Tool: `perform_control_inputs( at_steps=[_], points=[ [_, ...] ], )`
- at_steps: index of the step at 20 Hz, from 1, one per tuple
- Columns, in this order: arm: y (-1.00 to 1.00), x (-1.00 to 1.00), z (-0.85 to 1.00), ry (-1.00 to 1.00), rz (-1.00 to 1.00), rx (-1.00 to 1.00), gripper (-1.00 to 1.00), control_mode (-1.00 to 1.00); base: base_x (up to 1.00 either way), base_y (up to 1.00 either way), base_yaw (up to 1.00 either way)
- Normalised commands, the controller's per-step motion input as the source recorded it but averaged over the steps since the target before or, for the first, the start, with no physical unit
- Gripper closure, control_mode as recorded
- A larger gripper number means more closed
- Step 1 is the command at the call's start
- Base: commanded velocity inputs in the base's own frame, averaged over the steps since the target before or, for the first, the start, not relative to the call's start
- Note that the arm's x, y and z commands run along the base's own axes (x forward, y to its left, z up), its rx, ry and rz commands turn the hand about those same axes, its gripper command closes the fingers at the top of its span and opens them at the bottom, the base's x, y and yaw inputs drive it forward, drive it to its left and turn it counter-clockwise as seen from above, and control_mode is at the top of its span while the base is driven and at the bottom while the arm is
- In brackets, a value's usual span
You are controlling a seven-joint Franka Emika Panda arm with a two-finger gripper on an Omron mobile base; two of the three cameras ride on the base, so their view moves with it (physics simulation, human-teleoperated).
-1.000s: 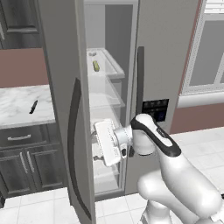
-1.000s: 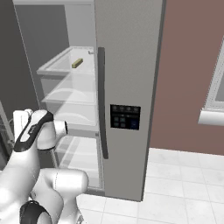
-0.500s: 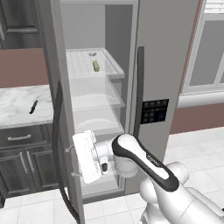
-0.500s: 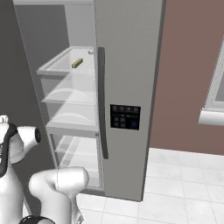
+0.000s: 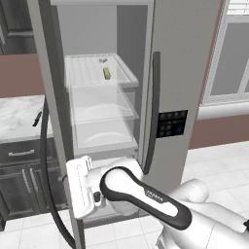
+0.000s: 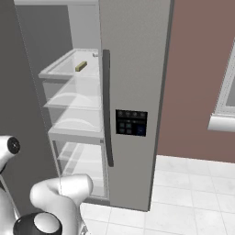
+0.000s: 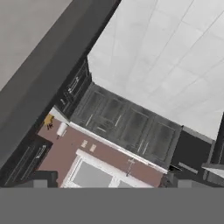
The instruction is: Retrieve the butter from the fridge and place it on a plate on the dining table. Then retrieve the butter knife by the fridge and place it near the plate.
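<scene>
**Fridge open, butter on the top shelf, tool empty**

The fridge [image 5: 175, 73] stands with its left door swung wide; the butter [image 5: 106, 73] lies on the uppermost white shelf [image 5: 87, 73], near the middle, slightly to the right, also seen in the right base view [image 6: 81, 66]; the butter knife [image 5: 37, 118] rests on the marble bench [image 5: 17, 121] left of the fridge, well apart from the butter; the arm's white hand sits low, just beside the open door's dark handle [image 5: 48, 160]; the tool's fingers are spread wide, holding nothing
</scene>
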Motion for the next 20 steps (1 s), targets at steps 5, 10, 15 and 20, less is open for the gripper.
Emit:
perform_control_inputs(
  at_steps=[5,10,15,20],
  points=[
    [-0.53,-0.08,0.53,0.05,-0.04,-0.37,-1.00,-1.00,0.00,0.00,0.00],
    [-0.96,-0.11,0.28,0.00,0.00,-0.47,-1.00,-1.00,0.00,0.00,0.00],
    [-0.80,0.75,0.08,0.04,0.14,-0.52,-1.00,-1.00,0.00,0.00,0.00],
    [-0.36,0.68,0.21,-0.01,0.21,-0.70,-1.00,-1.00,0.00,0.00,0.00]
  ],
)
